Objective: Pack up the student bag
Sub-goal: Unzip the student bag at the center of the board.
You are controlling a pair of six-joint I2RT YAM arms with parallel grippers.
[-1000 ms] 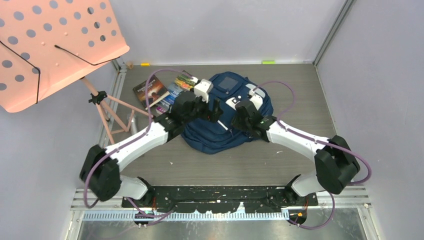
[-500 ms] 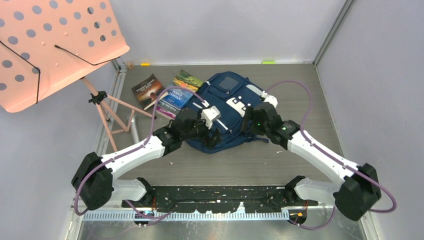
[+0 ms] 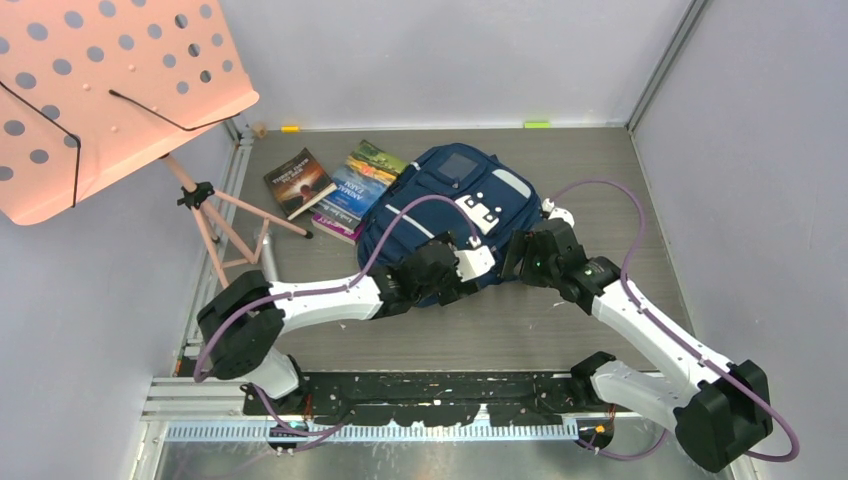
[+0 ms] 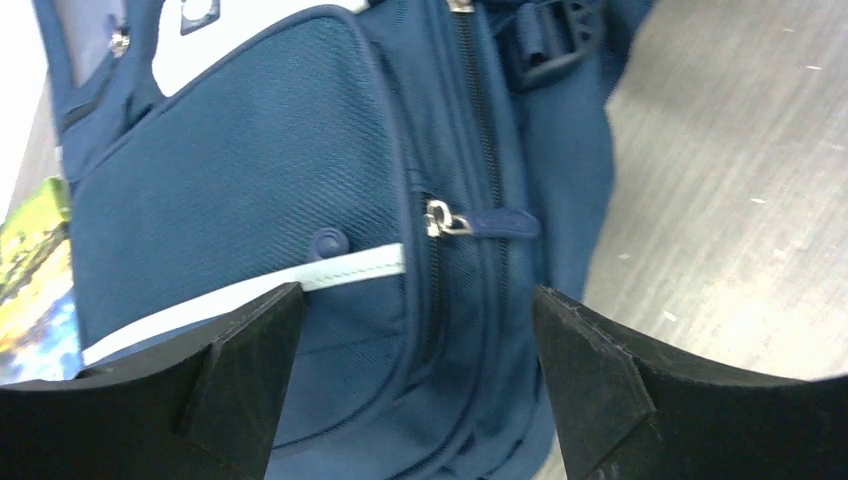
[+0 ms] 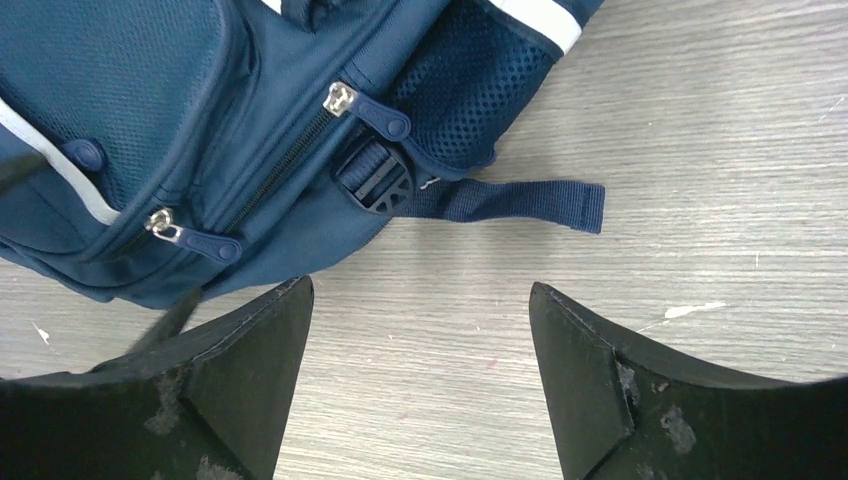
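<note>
On the grey bench, the student bag lies flat in the middle toward the far wall, front pocket up, and it has not shifted in the last second. What has changed is your two arms. The left arm has come off the bag's far-left side, where it was masking the books, and swept down and across to the bag's near edge, forearm now stretched low along the bench. The right arm has pulled back off the top of the bag and swung its elbow out to the right, so its wrist sits at the bag's near-right corner. That reads as a repositioning and not as packing: the books are uncovered again, still outside and just beside the bag's left side, and the zips you can see look closed, so the task is barely begun. The left pincer is spread wide and holds nothing; it hovers over the bag's side seam with a zip pull framed between its jaws, which suggests opening that zip is your next step. The right pincer is likewise gaping and empty, poised over bare bench just off the bag's corner, near a loose strap and its buckle.
</note>
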